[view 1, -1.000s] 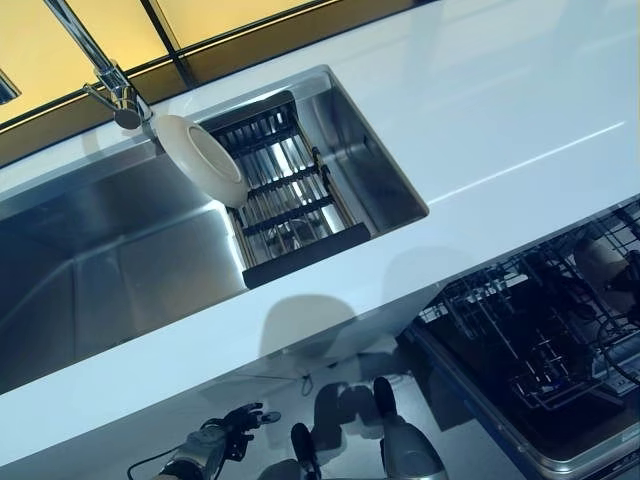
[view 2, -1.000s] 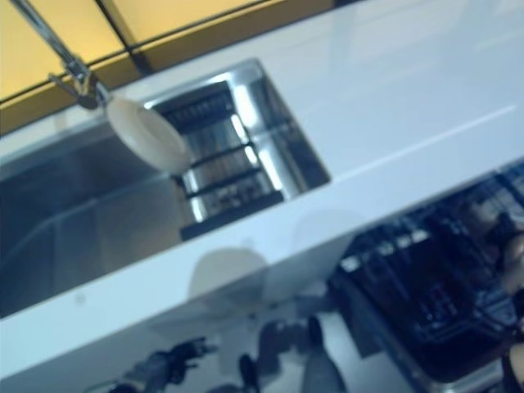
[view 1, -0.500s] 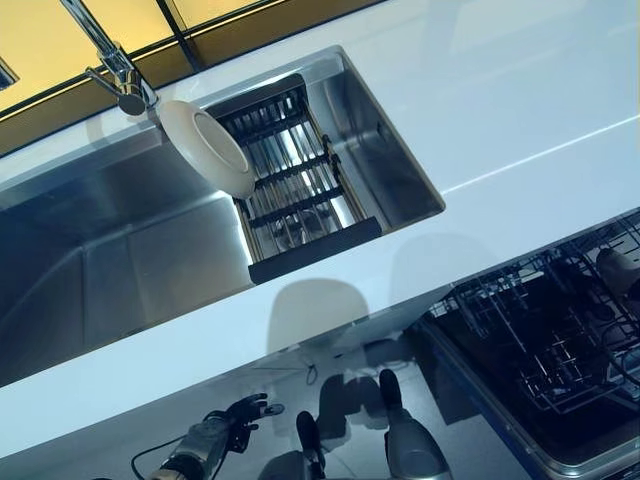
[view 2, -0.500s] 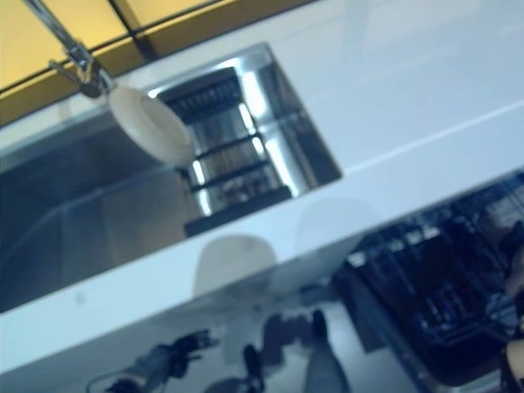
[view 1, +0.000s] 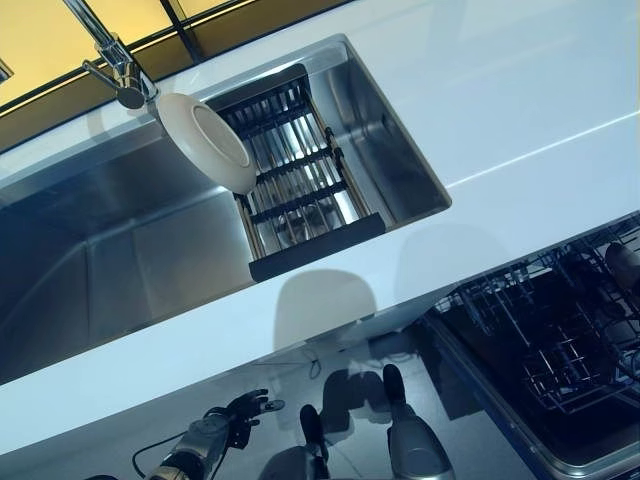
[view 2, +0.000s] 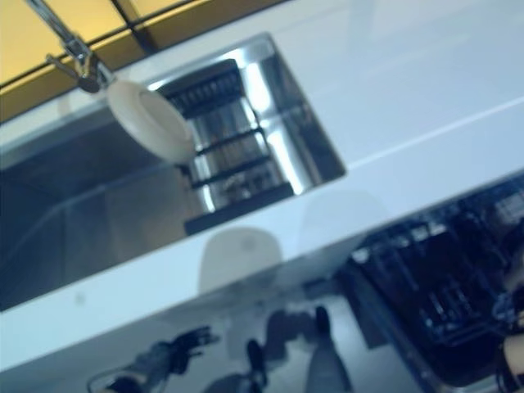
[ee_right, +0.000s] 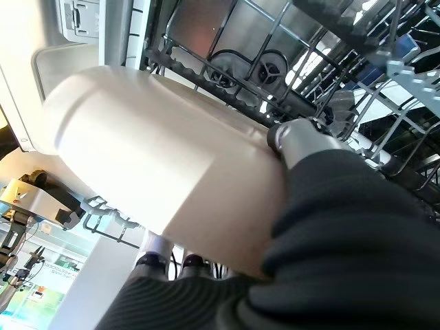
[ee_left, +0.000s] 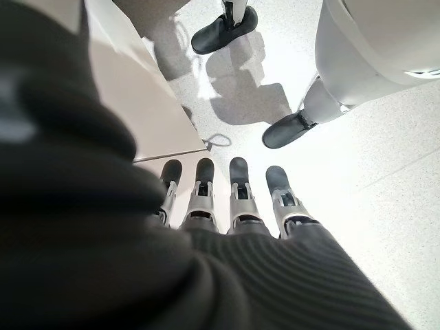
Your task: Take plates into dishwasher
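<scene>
From the left eye view, the right hand is cut off at the frame edge above the dishwasher rack (view 1: pixel 560 340), so it cannot be made out there. A cream plate (view 1: pixel 207 141) stands on edge at the left end of the sink rack (view 1: pixel 300 190), tilted, its face turned toward the rack, its top near the faucet (view 1: pixel 115 65). The left hand (view 1: pixel 235 418) hangs low beneath the counter (view 1: pixel 520 90).

In the left wrist view, the left hand (ee_left: pixel 234 199) has straight fingers holding nothing, above the floor.

In the right wrist view, the right hand (ee_right: pixel 302 141) pinches a second plate (ee_right: pixel 158 151), which hides most of its fingers; the plate's broad face lies slanted alongside the dishwasher's wire rack.
</scene>
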`<state>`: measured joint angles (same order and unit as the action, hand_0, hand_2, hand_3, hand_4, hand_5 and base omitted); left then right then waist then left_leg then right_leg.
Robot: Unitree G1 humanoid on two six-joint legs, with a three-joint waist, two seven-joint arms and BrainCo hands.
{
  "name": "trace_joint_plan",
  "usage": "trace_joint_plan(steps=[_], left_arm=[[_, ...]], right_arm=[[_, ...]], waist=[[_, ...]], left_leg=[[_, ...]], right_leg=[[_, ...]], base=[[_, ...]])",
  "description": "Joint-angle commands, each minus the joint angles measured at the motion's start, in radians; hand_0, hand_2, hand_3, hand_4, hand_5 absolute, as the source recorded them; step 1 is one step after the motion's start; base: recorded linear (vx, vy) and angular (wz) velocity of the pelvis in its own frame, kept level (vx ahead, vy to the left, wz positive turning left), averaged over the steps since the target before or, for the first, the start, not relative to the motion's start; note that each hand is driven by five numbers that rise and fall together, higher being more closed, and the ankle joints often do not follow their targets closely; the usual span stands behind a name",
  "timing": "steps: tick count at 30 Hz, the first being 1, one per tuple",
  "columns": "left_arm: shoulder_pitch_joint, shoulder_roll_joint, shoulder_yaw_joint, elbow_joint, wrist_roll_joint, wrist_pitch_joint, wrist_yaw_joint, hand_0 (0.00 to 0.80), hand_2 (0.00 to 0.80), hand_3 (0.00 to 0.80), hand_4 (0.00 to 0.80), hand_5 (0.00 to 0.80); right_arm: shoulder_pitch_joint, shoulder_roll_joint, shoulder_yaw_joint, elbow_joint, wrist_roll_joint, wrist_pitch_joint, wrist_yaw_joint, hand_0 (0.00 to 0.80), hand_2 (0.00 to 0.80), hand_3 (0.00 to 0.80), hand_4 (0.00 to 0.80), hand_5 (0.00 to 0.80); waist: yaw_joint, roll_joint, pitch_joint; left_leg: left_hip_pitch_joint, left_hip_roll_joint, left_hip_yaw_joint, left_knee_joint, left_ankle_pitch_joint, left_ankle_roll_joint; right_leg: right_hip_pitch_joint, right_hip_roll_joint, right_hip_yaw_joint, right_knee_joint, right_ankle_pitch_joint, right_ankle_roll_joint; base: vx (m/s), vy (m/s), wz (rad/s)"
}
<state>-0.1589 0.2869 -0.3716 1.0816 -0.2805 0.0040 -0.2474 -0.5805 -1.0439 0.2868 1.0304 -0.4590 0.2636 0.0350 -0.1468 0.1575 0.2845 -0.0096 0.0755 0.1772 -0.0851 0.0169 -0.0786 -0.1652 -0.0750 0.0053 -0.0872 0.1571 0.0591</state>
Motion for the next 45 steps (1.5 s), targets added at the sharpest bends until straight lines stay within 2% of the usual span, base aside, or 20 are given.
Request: trace_joint_plan(steps=[1, 7, 18, 27, 35, 39, 42, 45], left_arm=[[-0.02, 0.039, -0.038, 0.033, -0.004, -0.019, -0.012, 0.0, 0.0, 0.0, 0.0, 0.0], [-0.016, 0.038, -0.032, 0.036, 0.003, -0.015, -0.01, 0.0, 0.0, 0.0, 0.0, 0.0], [0.004, 0.043, -0.013, 0.044, 0.033, 0.001, -0.011, 0.0, 0.0, 0.0, 0.0, 0.0], [0.012, 0.033, 0.001, 0.053, 0.031, 0.039, 0.007, 0.0, 0.0, 0.0, 0.0, 0.0], [0.022, 0.029, 0.016, 0.075, 0.024, 0.063, 0.021, 0.0, 0.0, 0.0, 0.0, 0.0], [0.034, 0.034, 0.013, 0.086, 0.017, 0.063, 0.018, 0.0, 0.0, 0.0, 0.0, 0.0], [0.036, 0.038, 0.007, 0.089, 0.012, 0.067, 0.021, 0.0, 0.0, 0.0, 0.0, 0.0], [0.04, 0.045, 0.008, 0.101, -0.003, 0.06, 0.028, 0.0, 0.0, 0.0, 0.0, 0.0]], right_arm=[[-0.012, 0.034, 0.031, 0.047, 0.005, 0.027, -0.015, 0.0, 0.0, 0.0, 0.0, 0.0], [0.005, 0.032, 0.017, 0.043, 0.009, 0.028, -0.021, 0.0, 0.0, 0.0, 0.0, 0.0], [0.062, -0.021, -0.044, -0.001, 0.037, 0.042, -0.044, 0.0, 0.0, 0.0, 0.0, 0.0], [0.143, -0.141, -0.148, -0.07, 0.057, 0.04, -0.041, 0.0, 0.0, 0.0, 0.0, 0.0], [0.158, -0.245, -0.236, -0.064, 0.159, -0.013, -0.048, 0.0, 0.0, 0.0, 0.0, 0.0], [0.069, -0.325, -0.223, -0.054, 0.219, -0.047, -0.063, 0.0, 0.0, 0.0, 0.0, 0.0], [-0.029, -0.364, -0.184, -0.076, 0.29, -0.025, -0.071, 0.0, 0.0, 0.0, 0.0, 0.0], [-0.209, -0.384, -0.102, -0.105, 0.423, 0.003, -0.1, 0.0, 0.0, 0.0, 0.0, 0.0]], waist=[[0.017, -0.094, -0.026], [0.015, -0.106, -0.034], [0.003, -0.16, -0.075], [-0.024, -0.222, -0.136], [-0.026, -0.263, -0.19], [-0.009, -0.279, -0.21], [0.003, -0.286, -0.217], [0.025, -0.295, -0.225]], left_leg=[[0.008, 0.0, -0.048, -0.002, -0.01, 0.005], [0.016, 0.003, -0.046, -0.002, -0.012, 0.006], [0.047, 0.02, -0.03, -0.002, -0.023, 0.008], [0.086, 0.033, -0.004, -0.002, -0.033, 0.012], [0.114, 0.04, -0.001, -0.002, -0.04, 0.021], [0.122, 0.039, -0.009, -0.002, -0.039, 0.023], [0.122, 0.036, -0.021, -0.002, -0.038, 0.025], [0.122, 0.03, -0.038, -0.002, -0.038, 0.025]], right_leg=[[0.017, -0.057, 0.005, 0.008, -0.019, 0.073], [0.025, -0.052, 0.011, 0.007, -0.019, 0.073], [0.054, -0.037, 0.03, 0.003, -0.021, 0.076], [0.089, -0.012, 0.065, 0.003, -0.023, 0.08], [0.121, 0.008, 0.086, 0.0, -0.022, 0.082], [0.136, 0.01, 0.084, 0.0, -0.023, 0.081], [0.143, 0.01, 0.079, 0.0, -0.024, 0.08], [0.155, 0.008, 0.061, 0.0, -0.033, 0.075]], base=[[0.0, 0.0, 0.0], [0.0, 0.0, 0.0], [0.008, 0.017, -0.01], [0.045, 0.051, -0.03], [0.057, 0.03, -0.1], [0.056, 0.011, -0.03], [0.012, 0.002, 0.0], [0.023, 0.018, 0.02]])
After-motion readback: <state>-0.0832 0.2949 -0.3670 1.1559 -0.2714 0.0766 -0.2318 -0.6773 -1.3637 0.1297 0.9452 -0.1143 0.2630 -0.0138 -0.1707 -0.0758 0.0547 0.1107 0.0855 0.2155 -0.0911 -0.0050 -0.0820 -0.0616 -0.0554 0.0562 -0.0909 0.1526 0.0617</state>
